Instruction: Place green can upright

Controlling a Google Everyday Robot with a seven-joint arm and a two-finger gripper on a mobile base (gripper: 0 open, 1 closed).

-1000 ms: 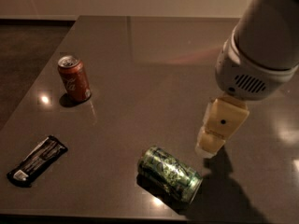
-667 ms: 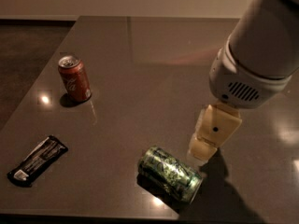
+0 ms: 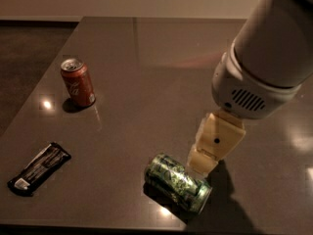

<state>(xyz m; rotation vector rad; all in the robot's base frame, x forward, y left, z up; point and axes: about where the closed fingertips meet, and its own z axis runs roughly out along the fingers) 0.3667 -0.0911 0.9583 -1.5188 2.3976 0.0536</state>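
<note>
Green can [image 3: 177,182] is laid on its side by the near edge of the tabletop [image 3: 146,58], its long axis run from far left to near right. The jaws are hung tip-down just beside its far-right flank, so the can lies to their near left. Contact cannot be told, nor whether they are wide or narrow. The arm [image 3: 264,67] is reached in from the far right corner. Since a second ago the jaws have been brought nearer; the can is unshifted.
</note>
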